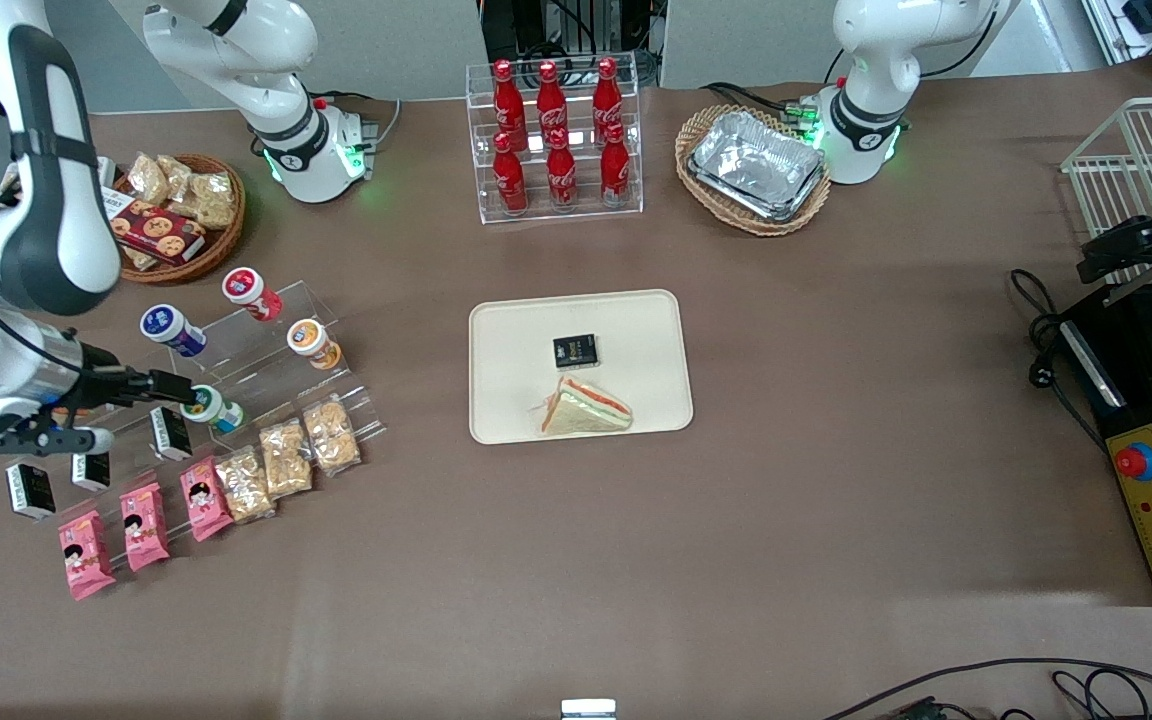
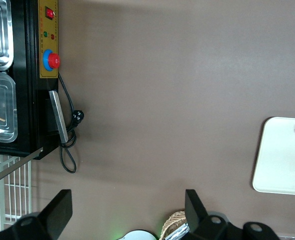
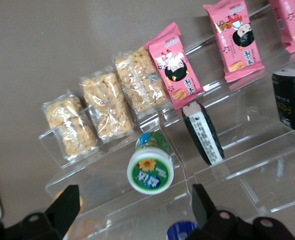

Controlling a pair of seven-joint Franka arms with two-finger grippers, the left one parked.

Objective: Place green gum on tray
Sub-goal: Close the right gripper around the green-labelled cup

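Observation:
The green gum point(image 1: 212, 409), with a white lid, round green label and teal body, lies tilted on the middle step of a clear acrylic stand point(image 1: 266, 370). It also shows in the right wrist view point(image 3: 150, 168). My right gripper point(image 1: 181, 390) hovers well above the stand at the working arm's end of the table. In the right wrist view the gripper point(image 3: 133, 210) is open and empty. The gum sits well below its fingertips point(image 3: 66, 206), not between them. The cream tray point(image 1: 516, 340) lies at the table's middle and holds a sandwich point(image 1: 584, 408) and a small black packet point(image 1: 575, 351).
Blue-lidded point(image 1: 171, 329), red-lidded point(image 1: 250, 291) and orange-lidded point(image 1: 313, 343) bottles lie on the stand's higher steps. Snack bars point(image 1: 286, 456), pink packets point(image 1: 141, 522) and black packets point(image 1: 169, 432) fill its nearer steps. A cola rack point(image 1: 558, 140) and baskets stand farther back.

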